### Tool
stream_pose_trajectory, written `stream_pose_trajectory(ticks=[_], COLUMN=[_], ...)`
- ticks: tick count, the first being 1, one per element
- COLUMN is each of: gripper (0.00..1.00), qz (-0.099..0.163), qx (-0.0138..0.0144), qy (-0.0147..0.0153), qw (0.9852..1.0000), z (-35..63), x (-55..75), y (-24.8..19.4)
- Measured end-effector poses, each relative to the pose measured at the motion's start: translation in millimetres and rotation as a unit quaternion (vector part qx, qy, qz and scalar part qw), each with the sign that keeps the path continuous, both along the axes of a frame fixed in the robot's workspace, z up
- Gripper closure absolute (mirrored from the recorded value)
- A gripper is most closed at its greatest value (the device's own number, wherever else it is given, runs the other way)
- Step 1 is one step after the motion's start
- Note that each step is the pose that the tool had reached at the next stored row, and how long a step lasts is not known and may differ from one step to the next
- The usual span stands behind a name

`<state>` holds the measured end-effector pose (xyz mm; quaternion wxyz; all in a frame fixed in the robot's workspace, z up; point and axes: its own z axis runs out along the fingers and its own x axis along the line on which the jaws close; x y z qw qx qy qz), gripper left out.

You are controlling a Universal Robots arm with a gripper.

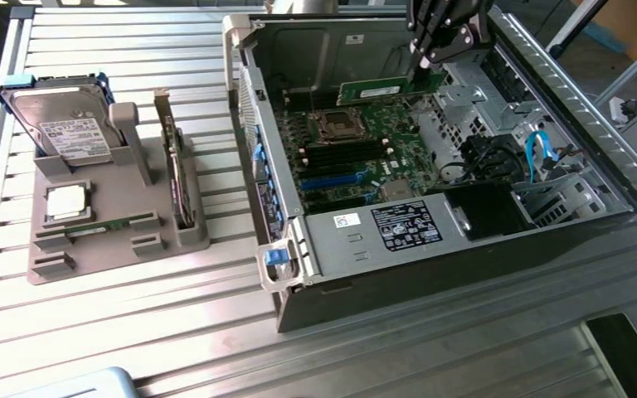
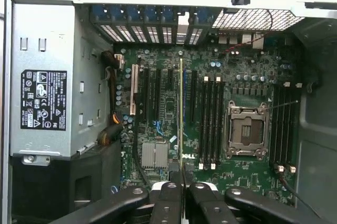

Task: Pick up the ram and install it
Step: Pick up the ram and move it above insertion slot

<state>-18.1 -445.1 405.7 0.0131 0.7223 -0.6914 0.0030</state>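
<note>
Jaws nearly closed, my gripper [image 1: 431,61] pinches the ram [image 1: 385,88] by its upper edge, holding it over the motherboard [image 1: 352,157] inside the open computer case [image 1: 584,215] on the bench [image 1: 130,332]. From the wrist I see the stick edge-on, its chips hidden. Whether it touches the board, I cannot tell.

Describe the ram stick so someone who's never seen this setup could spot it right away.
Start at the open computer case on the exterior view's right and find the black gripper reaching into it. Clamped in it is the ram, a long, thin green strip. Unlike the wide motherboard lying flat in the case, it is narrow and held on edge above it.
</note>
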Motion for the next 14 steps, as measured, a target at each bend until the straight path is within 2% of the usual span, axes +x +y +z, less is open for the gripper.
stream_pose_trajectory(ticks=[3,8,11,14], gripper=[0.88,0.88,0.88,0.88], qz=[0.0,0.0,0.0,0.0], qx=[0.0,0.0,0.0,0.0], qy=[0.0,0.0,0.0,0.0], qw=[1.0,1.0,1.0,1.0], z=[-0.9,-1.9,-2.9,-3.0], x=[0.0,0.1,0.1,0.1], y=[6.8,15.0,22.4,22.9])
